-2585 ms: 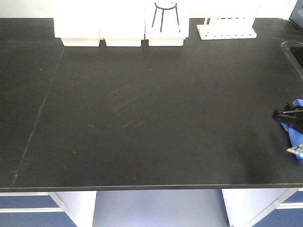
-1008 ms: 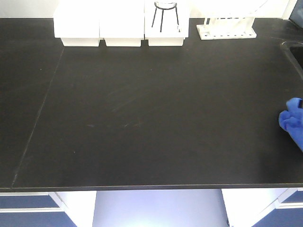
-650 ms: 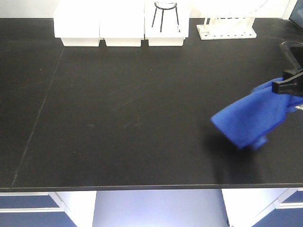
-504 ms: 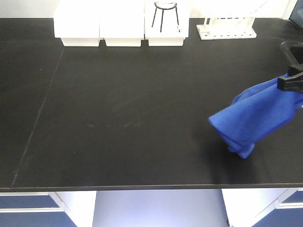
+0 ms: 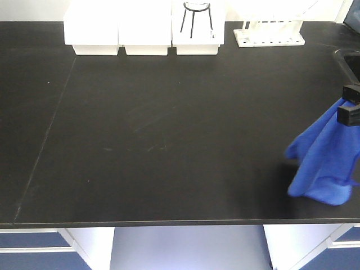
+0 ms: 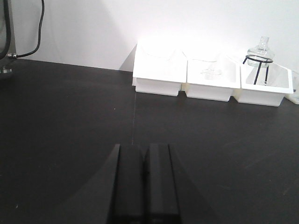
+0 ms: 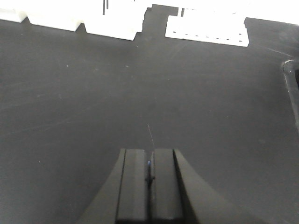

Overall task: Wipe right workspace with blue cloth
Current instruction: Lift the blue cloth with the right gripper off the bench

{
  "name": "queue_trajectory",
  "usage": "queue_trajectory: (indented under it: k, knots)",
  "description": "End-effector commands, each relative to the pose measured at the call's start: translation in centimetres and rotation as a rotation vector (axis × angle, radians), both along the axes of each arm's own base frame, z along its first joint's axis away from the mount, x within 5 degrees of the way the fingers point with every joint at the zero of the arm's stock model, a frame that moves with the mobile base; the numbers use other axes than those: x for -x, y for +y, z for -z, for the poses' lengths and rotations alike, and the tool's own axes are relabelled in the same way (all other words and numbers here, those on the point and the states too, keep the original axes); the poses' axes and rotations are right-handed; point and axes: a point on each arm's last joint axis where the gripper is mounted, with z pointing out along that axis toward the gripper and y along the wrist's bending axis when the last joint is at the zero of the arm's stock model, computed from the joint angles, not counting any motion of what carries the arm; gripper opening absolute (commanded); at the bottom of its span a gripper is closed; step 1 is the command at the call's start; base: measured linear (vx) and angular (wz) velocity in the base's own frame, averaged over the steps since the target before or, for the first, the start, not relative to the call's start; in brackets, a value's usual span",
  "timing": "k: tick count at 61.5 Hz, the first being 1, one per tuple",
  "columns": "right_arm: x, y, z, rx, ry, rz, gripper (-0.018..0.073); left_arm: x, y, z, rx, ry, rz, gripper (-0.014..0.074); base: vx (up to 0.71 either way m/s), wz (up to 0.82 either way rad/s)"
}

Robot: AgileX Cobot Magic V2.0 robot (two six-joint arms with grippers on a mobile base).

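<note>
Bright royal-blue soft cloth (image 5: 325, 163) hangs bunched from the right gripper (image 5: 350, 104), pinched between its pressed-together black fingers, low over the matte black table (image 5: 169, 140) near the front right edge. The left gripper (image 6: 144, 154) is pressed together, empty.

Black countertop (image 5: 169, 140) w/ white bins (image 5: 93, 34), rack (image 5: 270, 38).

Hand: black left hand (image 6: 144, 156) at bottom centre, its two flat fingers (image 6: 128, 182) pressed together.
Counter: matte black counter (image 6: 224, 140) with a thin seam (image 6: 134, 121) running back.
Back edge: three white plastic bins (image 6: 210, 86) side by side against the white wall (image 6: 93, 28).
Right bin: clear glass flask (image 6: 260, 46) on a black wire stand (image 6: 257, 70).
Top left: black cable (image 6: 39, 28) hanging down.
</note>
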Motion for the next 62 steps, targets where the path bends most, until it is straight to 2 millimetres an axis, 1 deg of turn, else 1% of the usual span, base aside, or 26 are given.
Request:
queue_trajectory:
  k: [1, 62]
  knots:
    - [-0.1, -0.17, -1.56, -0.003, -0.088, 0.029, -0.0001, -0.04, -0.05, 0.22, 0.014, -0.066, 0.005, -0.0006, 0.0, 0.0]
    - [-0.1, -0.16, -1.55, 0.0, -0.088, 0.026, -0.0001, -0.04, -0.05, 0.22, 0.014, -0.066, 0.005, -0.0006, 0.0, 0.0]
